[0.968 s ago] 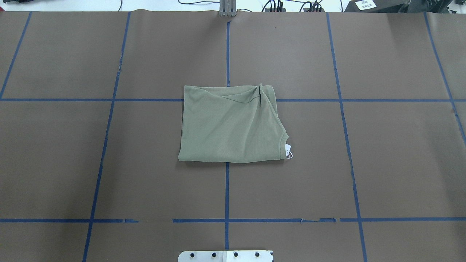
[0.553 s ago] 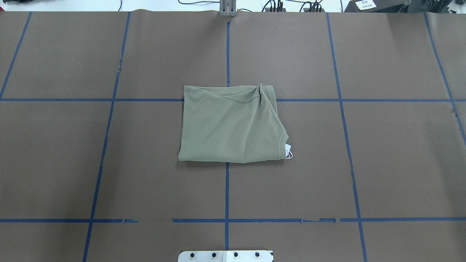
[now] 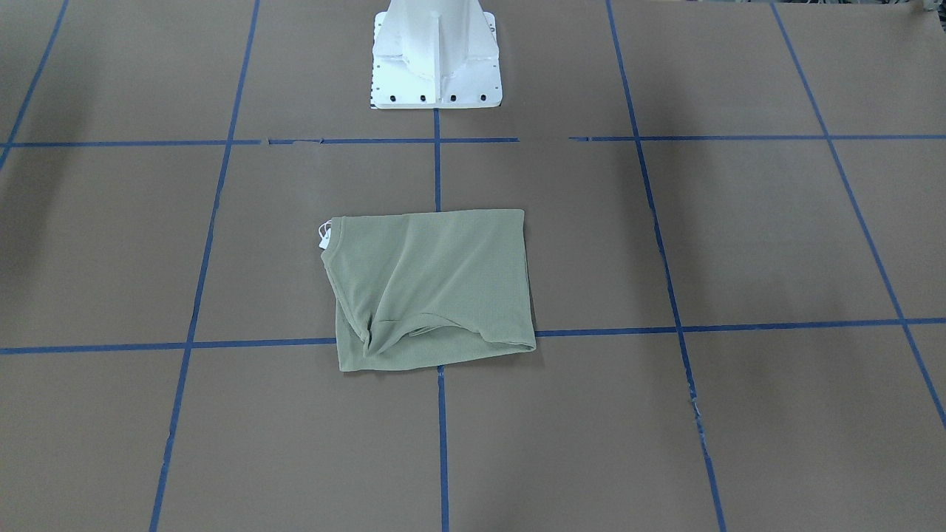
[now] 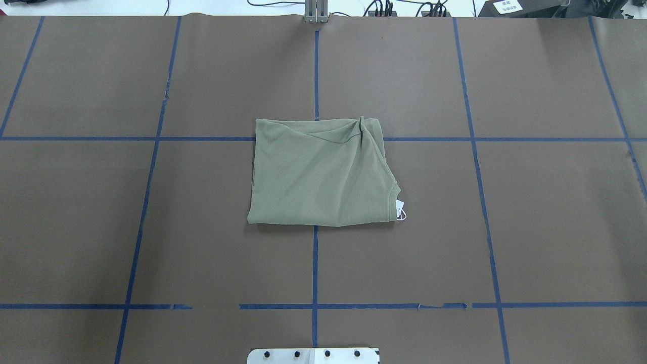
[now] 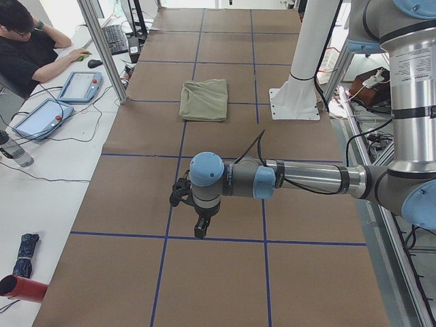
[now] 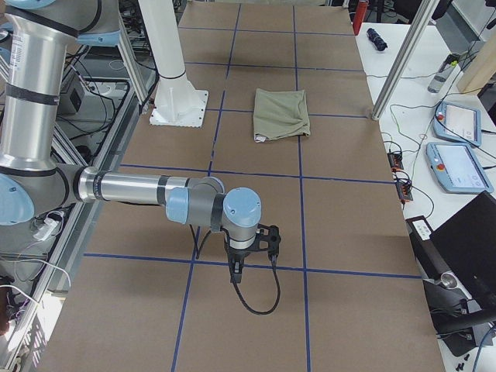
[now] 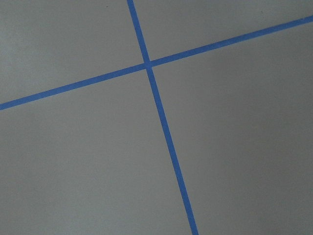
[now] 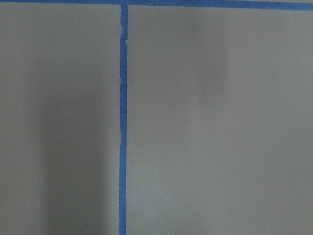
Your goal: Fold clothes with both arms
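Shirt (image 4: 321, 172) sits dead centre of the overhead frame, folded to a rough rectangle over a crossing of the blue tape (image 4: 315, 263). Left and bottom edges are straight and flat. The upper-right corner is puckered into a crease, and the right edge slants out to the collar at lower right, where the white hang tag (image 4: 401, 210) pokes out onto the table (image 4: 101, 227). Brown sheet shows on all four sides. Nearest thing is the white pedestal base (image 3: 436, 52), bottom centre overhead, well apart.

Left arm (image 5: 300, 178) reaches in low from the right edge of the exterior left view, wrist down over a tape line, far from the shirt. Right arm (image 6: 139, 188) does likewise from the left edge of the exterior right view, with a black cable (image 6: 260, 298) looping to the sheet. Can't tell if either arm's jaws are apart or together.

Both wrist views show only sheet and tape.

Person (image 5: 27, 48) seated at a side bench, upper left of the exterior left view.
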